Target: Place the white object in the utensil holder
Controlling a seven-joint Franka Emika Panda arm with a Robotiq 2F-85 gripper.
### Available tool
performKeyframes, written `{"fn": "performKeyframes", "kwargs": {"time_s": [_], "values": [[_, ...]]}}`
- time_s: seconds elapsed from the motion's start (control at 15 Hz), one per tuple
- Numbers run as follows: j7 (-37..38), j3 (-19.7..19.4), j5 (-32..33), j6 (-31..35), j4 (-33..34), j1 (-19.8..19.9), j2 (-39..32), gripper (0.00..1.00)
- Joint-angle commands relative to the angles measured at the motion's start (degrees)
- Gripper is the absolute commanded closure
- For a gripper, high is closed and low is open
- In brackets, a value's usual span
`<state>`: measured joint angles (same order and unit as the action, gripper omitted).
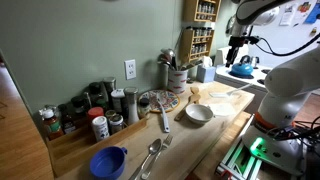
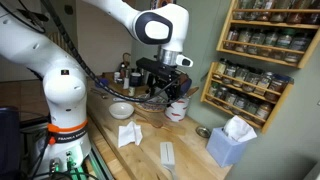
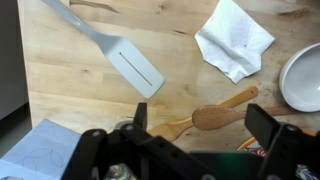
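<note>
Countertop (image 3: 60, 100): pale wood, butcher-block strips, smooth satin finish.
White object (image 3: 112, 52): looks plastic, smooth, matt.
Napkin (image 3: 235, 40): white paper, creased, matt.
Wooden spoon (image 3: 215, 117): bare wood, dull.
White bowl (image 3: 305, 80): glossy, ceramic-looking.
Gripper (image 3: 202, 125): black, matt; plastic or metal, cannot tell.
Utensil holder (image 1: 177, 78): pale, smooth, slight sheen.
Metal spoon and fork (image 1: 152, 155), by counter edge away from wall: shiny metal.
Blue bowl (image 1: 108, 160): glossy.
Arm shell (image 2: 60, 90): white, glossy plastic.
Spice rack (image 2: 265, 60): wood.
</note>
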<state>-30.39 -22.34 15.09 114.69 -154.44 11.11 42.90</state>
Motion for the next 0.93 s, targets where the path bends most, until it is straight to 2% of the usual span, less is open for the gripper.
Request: {"fn": "performKeyframes", "kwargs": {"time_s": [0.0,0.4,0.47,0.6,0.8,0.87], "values": [[-0.1,0.2,-0.2,-0.1,0.1,0.2,-0.1,0.00],[-0.1,0.2,-0.2,-0.1,0.1,0.2,-0.1,0.00],[2.1,1.6,0.6,1.0,0.3,0.5,-1.1,0.00],[2.8,3.2,-4.8,0.6,0.9,-3.5,-0.1,0.00],[8.7,9.0,-12.8,-1.3,2.4,-8.0,0.4,0.00],[13.3,11.8,-15.2,-0.4,3.0,-8.8,0.5,0.00]]}}
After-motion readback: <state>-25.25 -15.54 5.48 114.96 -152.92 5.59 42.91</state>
